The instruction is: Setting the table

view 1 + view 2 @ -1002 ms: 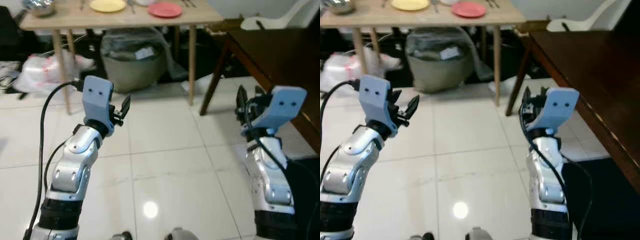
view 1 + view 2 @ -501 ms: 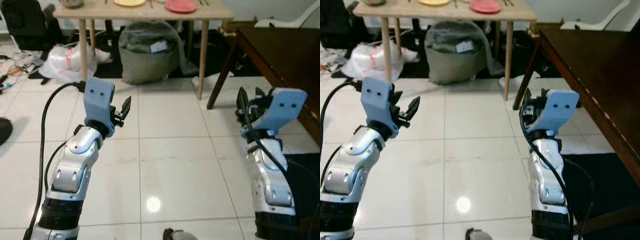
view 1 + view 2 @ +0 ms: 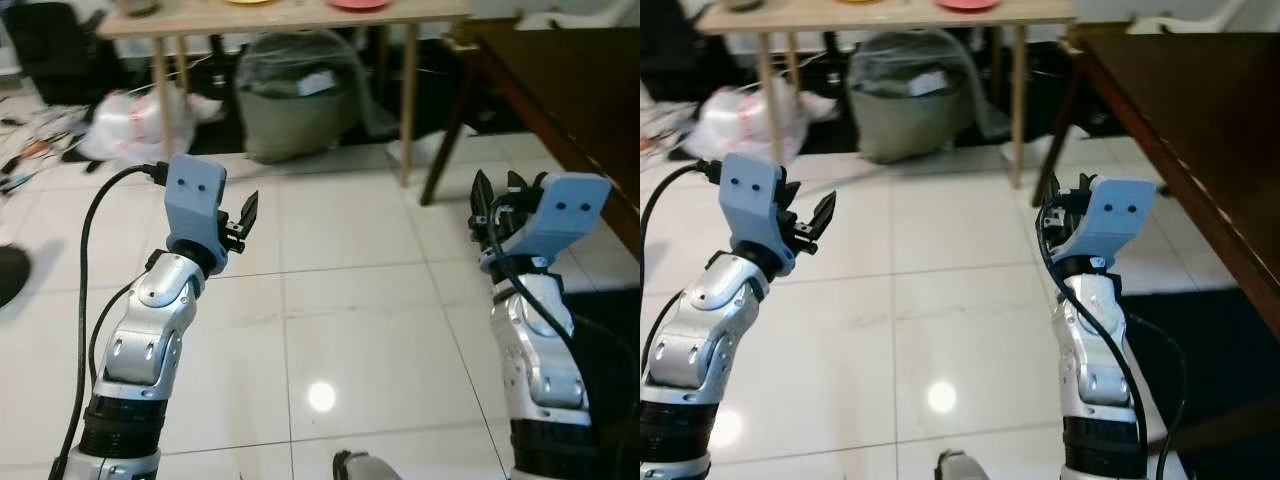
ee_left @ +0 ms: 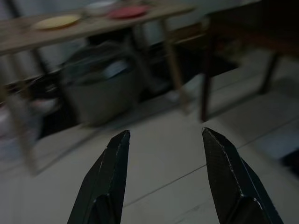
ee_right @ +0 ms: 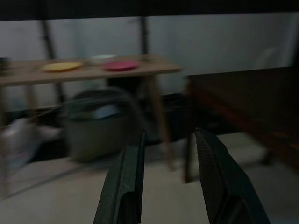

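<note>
A light wooden table (image 3: 280, 17) stands across the tiled floor at the far end. It carries a yellow plate (image 4: 58, 21), a white bowl (image 5: 103, 59) and a red plate (image 5: 120, 66). My left gripper (image 3: 243, 212) is raised over the floor, open, with nothing between its fingers (image 4: 112, 158). On the other side my right gripper (image 3: 496, 188) is held up at the same height, also open and empty. Both point toward the light table and are well short of it.
A dark wooden table (image 3: 1180, 90) runs along my right, close to the right arm. Under the light table sits a grey-green sack (image 3: 300, 100), with white plastic bags (image 3: 140, 120) to its left. A dark mat (image 3: 1210, 350) lies at the lower right. White tiled floor (image 3: 340, 290) stretches ahead.
The whole view has shifted, so the camera moved: the light table now sits higher, at the top edge. Both arms keep the same raised pose, with the grippers open as before.
</note>
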{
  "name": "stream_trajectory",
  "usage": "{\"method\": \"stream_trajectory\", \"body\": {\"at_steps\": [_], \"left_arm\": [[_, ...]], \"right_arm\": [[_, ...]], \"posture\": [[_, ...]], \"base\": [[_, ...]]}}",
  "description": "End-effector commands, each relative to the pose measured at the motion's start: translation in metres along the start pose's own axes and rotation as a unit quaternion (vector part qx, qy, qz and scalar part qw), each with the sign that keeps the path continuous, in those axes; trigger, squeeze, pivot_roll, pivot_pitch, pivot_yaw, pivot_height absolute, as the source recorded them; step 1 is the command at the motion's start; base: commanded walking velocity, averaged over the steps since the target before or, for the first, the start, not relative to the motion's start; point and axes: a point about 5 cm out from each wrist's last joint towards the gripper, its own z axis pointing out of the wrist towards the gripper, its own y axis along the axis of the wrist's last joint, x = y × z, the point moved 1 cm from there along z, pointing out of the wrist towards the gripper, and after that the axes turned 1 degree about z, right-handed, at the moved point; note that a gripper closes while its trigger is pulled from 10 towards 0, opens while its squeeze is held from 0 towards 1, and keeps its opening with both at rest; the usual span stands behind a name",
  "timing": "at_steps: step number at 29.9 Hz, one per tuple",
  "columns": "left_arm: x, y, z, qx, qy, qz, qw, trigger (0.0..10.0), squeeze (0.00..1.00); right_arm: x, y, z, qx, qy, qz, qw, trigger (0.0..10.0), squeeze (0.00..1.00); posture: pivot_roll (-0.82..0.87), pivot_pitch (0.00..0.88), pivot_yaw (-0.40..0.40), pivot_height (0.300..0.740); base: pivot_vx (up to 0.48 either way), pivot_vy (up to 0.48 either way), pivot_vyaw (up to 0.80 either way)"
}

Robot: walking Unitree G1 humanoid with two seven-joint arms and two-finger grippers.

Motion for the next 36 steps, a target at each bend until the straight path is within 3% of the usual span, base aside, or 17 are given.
{"method": "stream_trajectory", "body": {"at_steps": [1, 12, 18, 36], "left_arm": [[0.004, -0.005, -0.001, 0.013, 0.007, 0.005, 1.000, 10.0, 0.00], [0.004, 0.000, 0.002, 0.003, 0.022, -0.013, 1.000, 10.0, 0.00], [0.004, 0.003, 0.005, 0.009, 0.033, 0.026, 0.999, 10.0, 0.00], [-0.002, 0.012, 0.006, -0.013, 0.012, 0.025, 1.000, 10.0, 0.00]], "right_arm": [[-0.001, -0.003, -0.002, 0.006, -0.004, 0.006, 1.000, 10.0, 0.00], [-0.001, -0.002, -0.002, 0.003, -0.006, 0.008, 1.000, 10.0, 0.00], [-0.001, -0.002, -0.002, 0.004, -0.006, 0.010, 1.000, 10.0, 0.00], [-0.001, -0.003, -0.003, 0.007, -0.008, 0.011, 1.000, 10.0, 0.00]], "posture": [[-0.10, 0.023, 0.068, 0.740], [-0.10, 0.028, 0.070, 0.740], [-0.10, 0.033, 0.071, 0.740], [-0.09, 0.041, 0.070, 0.740]], "base": [[0.000, 0.000, -0.80], [0.000, 0.000, -0.80], [0.000, 0.000, -0.80], [0.000, 0.000, -0.80]]}}
